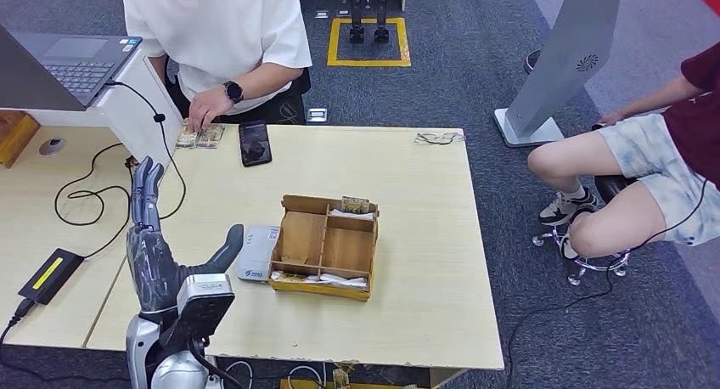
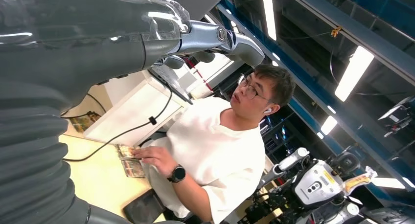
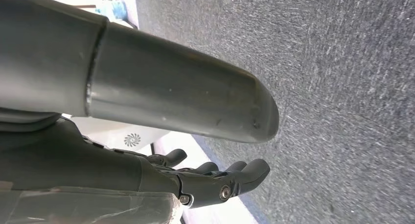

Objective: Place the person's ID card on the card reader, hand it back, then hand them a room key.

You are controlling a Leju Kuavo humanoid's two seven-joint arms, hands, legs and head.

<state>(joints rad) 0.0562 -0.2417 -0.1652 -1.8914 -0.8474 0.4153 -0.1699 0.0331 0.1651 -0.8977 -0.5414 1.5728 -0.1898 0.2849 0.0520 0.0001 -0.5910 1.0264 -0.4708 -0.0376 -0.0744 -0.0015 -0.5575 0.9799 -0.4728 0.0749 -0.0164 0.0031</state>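
The left hand point(image 1: 157, 253) is raised over the pale table point(image 1: 424, 304), fingers spread, holding nothing. Farther left to right: laptop point(image 1: 72, 62), ID card point(image 1: 200, 136) under the person's hand point(image 1: 206, 110), card reader point(image 1: 255, 251), wooden box point(image 1: 325, 246), blue-grey carpet point(image 1: 475, 75). The right hand point(image 3: 210, 177) hangs with loose, empty fingers.

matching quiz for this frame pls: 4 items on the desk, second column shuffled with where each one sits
Column 1:
1. phone
2. glasses
3. card reader
4. left hand

Column 2:
A. touching the wooden box's left side
B. far edge of the table, towards the right
C. raised open above the table's left edge
D. face up beside the person's hand

Pairs: 1-D, 2-B, 3-A, 4-C
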